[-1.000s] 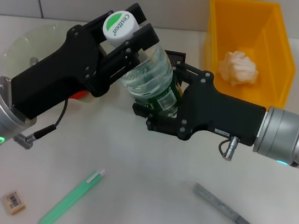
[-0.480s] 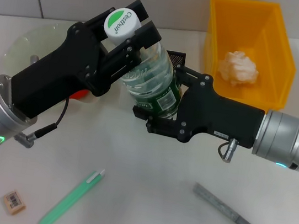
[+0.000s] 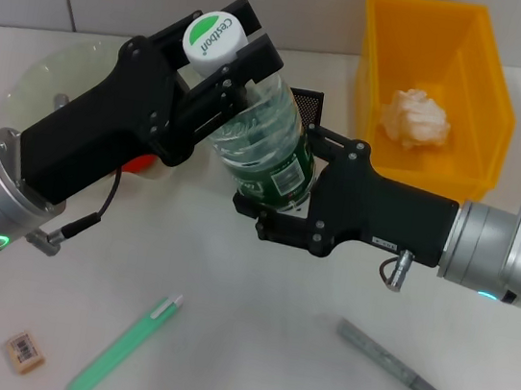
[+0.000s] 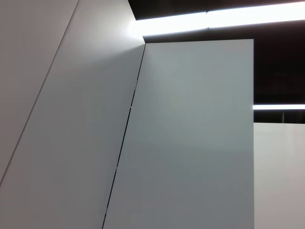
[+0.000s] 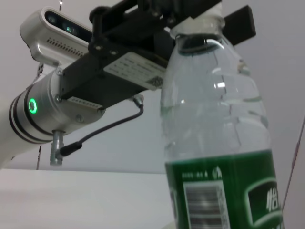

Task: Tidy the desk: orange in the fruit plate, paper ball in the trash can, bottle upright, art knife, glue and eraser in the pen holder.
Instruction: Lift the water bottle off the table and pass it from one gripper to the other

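Eraser (image 3: 25, 352): front-left on the desk, lying loose, not yet put away.
Fruit plate (image 3: 38, 86): far left; the orange (image 3: 139, 164) shows only as a red bit under the left arm, at the plate's near rim; in or beside, cannot tell.
Green pen-like tool (image 3: 123, 347): lying w/ long axis diagonal, white tip toward the back right; prob. the glue or knife, still out.
Left gripper (image 3: 224, 54): clenched at the neck of the bottle (image 3: 266, 142), just under the white cap.
Bottle: mid-desk, betw. both grippers; long axis tilted, cap up and toward back-left, base toward right gripper. Nearly upright, not yet standing free.
Right gripper (image 3: 280, 193): closed around the bottle's green label, low part.
Pen holder (image 3: 305, 98): mostly hidden behind the bottle.
Grey stick (image 3: 392, 364): front right, flat, diagonal, still out.
Trash can (image 3: 476, 109): back right; paper ball (image 3: 414, 118) inside, done.
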